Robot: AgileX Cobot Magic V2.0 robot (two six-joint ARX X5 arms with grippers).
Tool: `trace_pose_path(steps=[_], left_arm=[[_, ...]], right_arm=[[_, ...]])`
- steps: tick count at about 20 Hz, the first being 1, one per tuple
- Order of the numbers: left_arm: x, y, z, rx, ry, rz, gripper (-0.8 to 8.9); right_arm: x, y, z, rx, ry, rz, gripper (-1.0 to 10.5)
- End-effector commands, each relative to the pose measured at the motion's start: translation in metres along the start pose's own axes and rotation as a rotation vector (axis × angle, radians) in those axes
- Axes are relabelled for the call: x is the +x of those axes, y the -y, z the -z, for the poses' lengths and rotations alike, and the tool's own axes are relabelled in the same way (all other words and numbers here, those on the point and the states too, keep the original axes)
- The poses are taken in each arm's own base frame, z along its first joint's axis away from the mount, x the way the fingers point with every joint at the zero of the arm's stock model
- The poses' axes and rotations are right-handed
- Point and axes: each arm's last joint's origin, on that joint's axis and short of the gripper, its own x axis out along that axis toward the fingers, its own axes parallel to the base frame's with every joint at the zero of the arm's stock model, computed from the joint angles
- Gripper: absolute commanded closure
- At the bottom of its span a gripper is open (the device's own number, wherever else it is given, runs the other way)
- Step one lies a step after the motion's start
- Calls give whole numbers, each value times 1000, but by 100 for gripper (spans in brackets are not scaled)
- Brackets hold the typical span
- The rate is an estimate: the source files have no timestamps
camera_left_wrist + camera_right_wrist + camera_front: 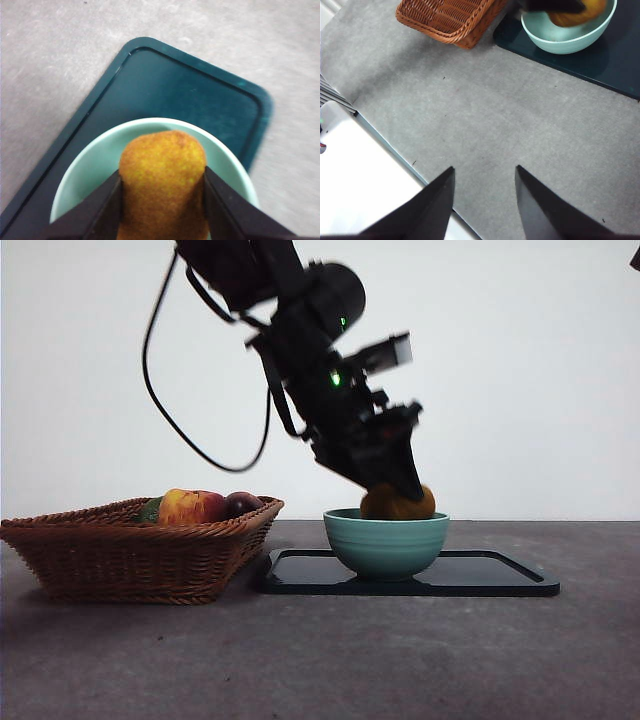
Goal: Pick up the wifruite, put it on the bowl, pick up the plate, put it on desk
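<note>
The left gripper (162, 200) has its 2 jaws clenched on the wifruite (163, 180), 1 jaw pressed to each side of the brown-orange fruit. In the front view that gripper (400, 485) comes down at a slant from above, and the wifruite (398, 504) sits just at the rim of the teal bowl (386, 543), its top showing above the rim. Whether the fruit already touches the inside of the bowl is hard to tell, since the jaws and the bowl's wall hide its underside. Directly under the jaws lies the pale green hollow of the bowl (95, 165), and beyond it the flat black tray (190, 95) on which the bowl stands.

The tray (480, 575) rests on the dark grey tabletop (320, 660). Well off to the side of the left jaws stands a brown wicker basket (140, 550) holding a red-yellow apple (192, 506) and a dark plum (243, 503).

The right gripper (485, 200) hangs over bare tabletop (485, 120) with its jaws parted and nothing between them; far ahead of them are the basket (447, 17) and the bowl (565, 37).
</note>
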Motion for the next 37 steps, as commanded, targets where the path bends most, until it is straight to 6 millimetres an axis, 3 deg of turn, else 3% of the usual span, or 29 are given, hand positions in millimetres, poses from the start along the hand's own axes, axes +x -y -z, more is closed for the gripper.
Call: trace_pose_path(steps=[1, 6, 10, 14, 16, 20, 28, 37], left_arm=[[-43, -1, -28, -44, 110, -35, 725], [-153, -1, -49, -200, 263, -102, 724], [-235, 8, -39, -288, 284, -161, 724], [-286, 18, -17, -369, 213, -313, 722], [-296, 20, -5, -421, 206, -330, 723], [-281, 17, 32, -567, 178, -370, 722], [-195, 5, 99, -754, 121, -486, 723], [-115, -21, 129, -789, -38, -526, 723]], right_arm=[[-1, -1, -3, -18, 10, -4, 753], [-1, -1, -3, -19, 10, -4, 753], [-1, -1, -3, -19, 10, -4, 753], [-1, -1, -3, -33, 10, -4, 753], [-1, -1, -3, -35, 10, -4, 753], [-1, -1, -3, -37, 10, -4, 753], [-1, -1, -3, -37, 10, -5, 753], [-1, -1, -3, -37, 10, -5, 753]])
